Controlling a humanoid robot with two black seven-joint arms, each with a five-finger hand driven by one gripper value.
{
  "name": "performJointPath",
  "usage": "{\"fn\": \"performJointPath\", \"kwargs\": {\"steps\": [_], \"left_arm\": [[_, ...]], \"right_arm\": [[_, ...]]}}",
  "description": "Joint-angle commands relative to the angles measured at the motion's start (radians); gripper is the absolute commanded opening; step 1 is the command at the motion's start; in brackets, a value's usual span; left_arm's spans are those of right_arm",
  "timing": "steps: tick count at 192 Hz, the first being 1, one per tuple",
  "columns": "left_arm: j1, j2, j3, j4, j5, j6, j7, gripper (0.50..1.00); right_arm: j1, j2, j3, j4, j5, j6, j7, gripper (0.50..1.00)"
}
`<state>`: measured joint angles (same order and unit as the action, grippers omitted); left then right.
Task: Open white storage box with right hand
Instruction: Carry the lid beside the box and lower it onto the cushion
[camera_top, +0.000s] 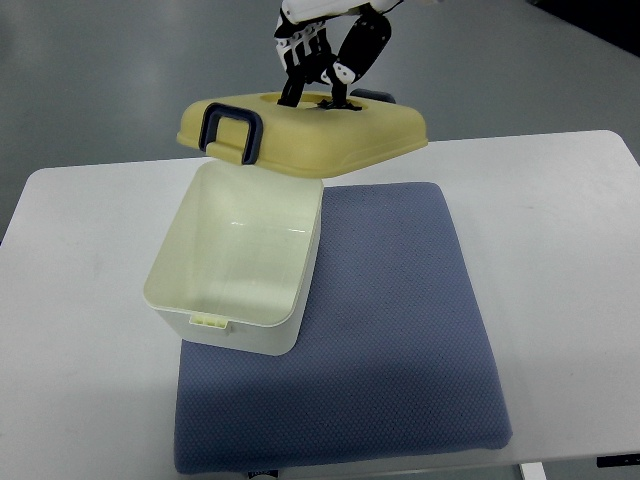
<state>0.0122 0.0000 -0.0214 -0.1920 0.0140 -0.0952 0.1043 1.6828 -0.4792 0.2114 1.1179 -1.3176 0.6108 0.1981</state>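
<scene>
Fingers (300, 75) of one hand (325, 55) are curling into the recess of the single yellow lid (330, 135), gripping it above the box's far edge. We are seeing one open white storage box (235, 265) sitting on one blue mat (390, 330), left side, on one white table (560, 250).

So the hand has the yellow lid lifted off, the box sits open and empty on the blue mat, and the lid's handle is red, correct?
Not quite: the top view shows the handle on the yellow lid is dark navy, not red. The rest holds: a hand holds the lid raised above the open, empty box, which sits on the blue mat.
</scene>
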Motion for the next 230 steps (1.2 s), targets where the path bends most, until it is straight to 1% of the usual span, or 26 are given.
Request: {"fn": "performJointPath", "kwargs": {"steps": [1,24,39,94,120,150,200,215,230], "left_arm": [[0.0,0.0,0.001,-0.001,0.0,-0.006,0.0,1.0],[0.0,0.0,0.001,-0.001,0.0,-0.006,0.0,1.0],[0.0,0.0,0.001,-0.003,0.001,-0.008,0.0,1.0],[0.0,0.0,0.0,0.003,0.001,-0.008,0.0,1.0],[0.0,0.0,0.001,0.0,0.001,-0.008,0.0,1.0],[0.0,0.0,0.001,0.0,0.001,-0.008,0.0,1.0],[0.0,0.0,0.001,0.002,0.001,-0.008,0.002,1.0],[0.0,0.0,0.001,0.002,0.001,-0.008,0.002,1.0],[0.0,0.0,0.001,-0.001,0.001,-0.008,0.002,1.0]], "right_arm": [[0.003,-0.068,0.0,0.016,-0.002,0.0,0.006,0.5],[-0.017,-0.118,-0.017,0.037,-0.005,0.0,0.006,0.5],[-0.061,-0.148,-0.043,0.04,-0.017,0.0,0.004,0.5],[-0.15,-0.206,-0.165,0.043,-0.087,0.0,0.004,0.5],[-0.221,-0.2,-0.168,0.065,-0.163,0.0,0.004,0.5],[-0.279,-0.19,-0.167,0.065,-0.169,0.0,0.006,0.5],[-0.354,-0.13,-0.168,0.059,-0.183,0.0,0.007,0.5],[-0.379,-0.107,-0.168,0.059,-0.183,-0.052,0.009,0.5],[-0.393,-0.09,-0.168,0.059,-0.184,-0.082,0.011,0.5]]}}
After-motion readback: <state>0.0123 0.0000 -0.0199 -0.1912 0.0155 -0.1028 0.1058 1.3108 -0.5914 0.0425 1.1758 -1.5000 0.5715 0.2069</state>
